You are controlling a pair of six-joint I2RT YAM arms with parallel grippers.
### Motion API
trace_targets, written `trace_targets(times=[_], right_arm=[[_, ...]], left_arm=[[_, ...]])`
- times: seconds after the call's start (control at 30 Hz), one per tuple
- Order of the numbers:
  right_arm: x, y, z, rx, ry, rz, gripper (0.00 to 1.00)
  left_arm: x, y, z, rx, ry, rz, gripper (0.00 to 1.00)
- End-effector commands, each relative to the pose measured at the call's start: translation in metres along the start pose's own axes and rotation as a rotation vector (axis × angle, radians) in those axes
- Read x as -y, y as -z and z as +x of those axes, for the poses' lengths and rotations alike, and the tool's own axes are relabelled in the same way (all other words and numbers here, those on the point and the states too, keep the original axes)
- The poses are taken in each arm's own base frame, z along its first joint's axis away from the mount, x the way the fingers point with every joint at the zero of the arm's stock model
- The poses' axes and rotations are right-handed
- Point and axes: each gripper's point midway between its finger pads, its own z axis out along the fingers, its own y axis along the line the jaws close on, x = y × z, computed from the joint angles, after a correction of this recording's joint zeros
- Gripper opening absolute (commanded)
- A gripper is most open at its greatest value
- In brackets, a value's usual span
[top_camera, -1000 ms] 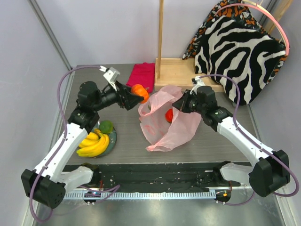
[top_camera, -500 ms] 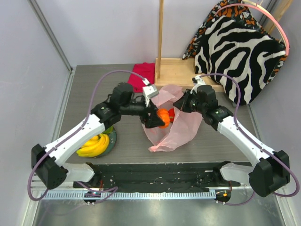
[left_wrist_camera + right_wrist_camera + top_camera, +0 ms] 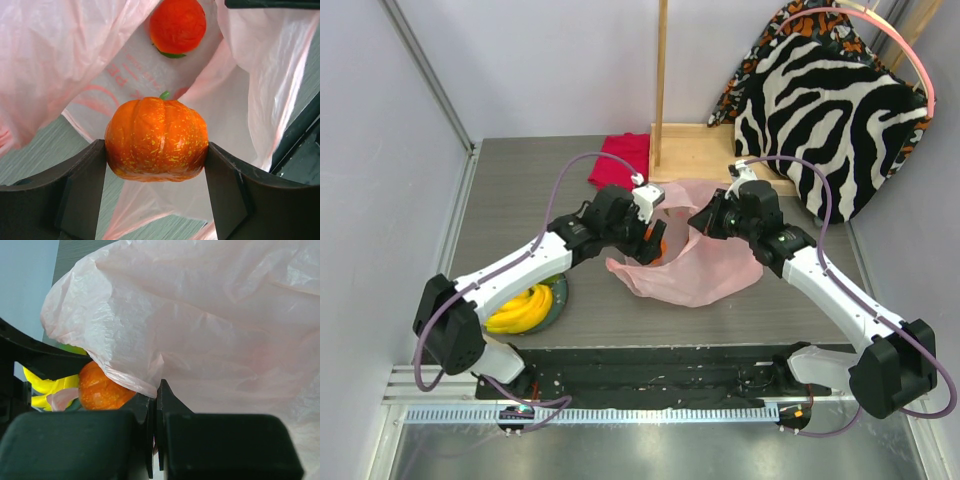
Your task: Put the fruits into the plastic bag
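Thin translucent pink plastic bag (image 3: 700, 280), pinched by the right gripper (image 3: 156, 390), might slip shut; the mottled orange round fruit (image 3: 156, 135) in the left gripper (image 3: 156, 152) could miss.

One translucent pink plastic bag (image 3: 712, 277), one ribbed orange round fruit (image 3: 156, 137), one red round fruit (image 3: 177, 25), one yellow banana bunch (image 3: 520, 308), one magenta cloth (image 3: 620, 158).

On my overhead feed, the grey tabletop (image 3: 520, 190) carries a folded magenta-red cloth (image 3: 623, 155) at its far edge, just beside a wooden base (image 3: 705, 150) with an upright post (image 3: 661, 70). To the right a zebra-print cushion (image 3: 830, 120) stands propped, with orange-and-black patterned fabric (image 3: 800, 20) behind it. A round grey-blue plate (image 3: 560, 297) sits near-left.
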Motion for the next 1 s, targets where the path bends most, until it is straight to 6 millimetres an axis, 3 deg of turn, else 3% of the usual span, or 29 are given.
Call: trace_targets(times=[0.0, 0.2, 0.47, 0.6, 0.63, 0.97], right_arm=[[-0.016, 0.006, -0.021, 0.070, 0.012, -0.056, 0.01], [-0.016, 0.001, -0.015, 0.055, -0.003, -0.071, 0.01], [-0.015, -0.003, -0.011, 0.048, -0.014, -0.078, 0.01], [-0.013, -0.004, -0.009, 0.045, -0.013, -0.074, 0.01], [-0.012, -0.005, -0.009, 0.043, -0.014, -0.071, 0.01], [-0.008, -0.005, -0.006, 0.041, -0.011, -0.056, 0.01]], left_arm=[[0.013, -0.025, -0.002, 0.010, 0.072, 0.039, 0.55], [0.048, -0.044, 0.018, -0.054, 0.094, 0.195, 0.62], [0.059, -0.067, 0.047, -0.121, 0.173, 0.237, 0.73], [0.060, -0.070, 0.049, -0.123, 0.177, 0.230, 0.85], [0.060, -0.069, 0.049, -0.121, 0.177, 0.227, 0.99], [0.058, -0.045, 0.025, -0.043, 0.095, 0.215, 1.00]])
